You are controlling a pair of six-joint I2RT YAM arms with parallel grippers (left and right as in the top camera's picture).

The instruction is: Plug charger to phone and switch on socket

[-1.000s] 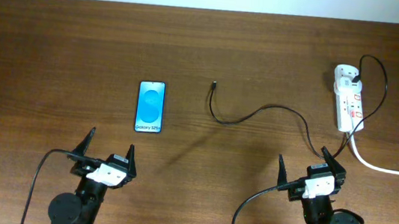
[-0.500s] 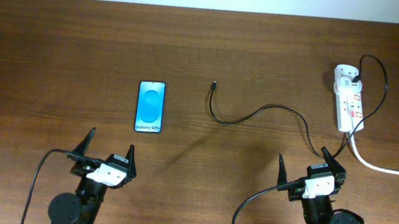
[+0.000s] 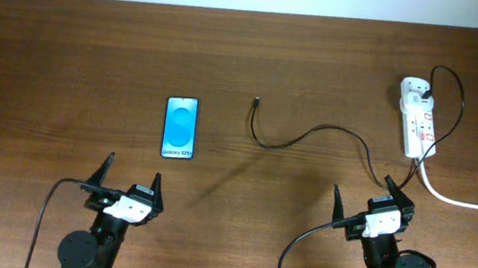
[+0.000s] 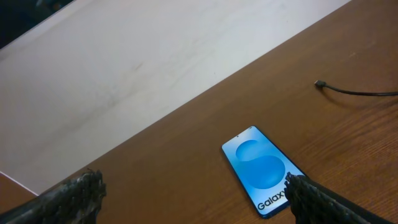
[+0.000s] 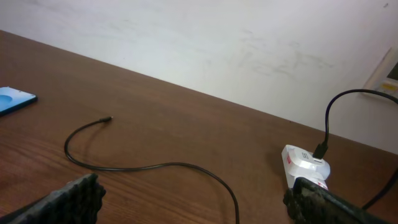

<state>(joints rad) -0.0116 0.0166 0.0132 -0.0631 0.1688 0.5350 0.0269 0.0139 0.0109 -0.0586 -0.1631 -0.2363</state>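
Overhead shows nothing done yet: the phone (image 3: 180, 128) lies on the desk (image 3: 67, 60), the charger (image 3: 311, 131) tip loose and well apart from it, the socket (image 3: 418, 118) far right. Left pincer (image 3: 134, 169) and right pincer (image 3: 363, 191) stand wide, empty. Plugging and switching are left.

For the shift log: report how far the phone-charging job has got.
Done: only the far end of the charger cable, seated in the power strip. In hand: nothing; the left hand and right hand are both open and empty. Left: the connector tip lies apart from the phone, so it must be plugged in, then the strip's switch pressed; its state is unreadable here.
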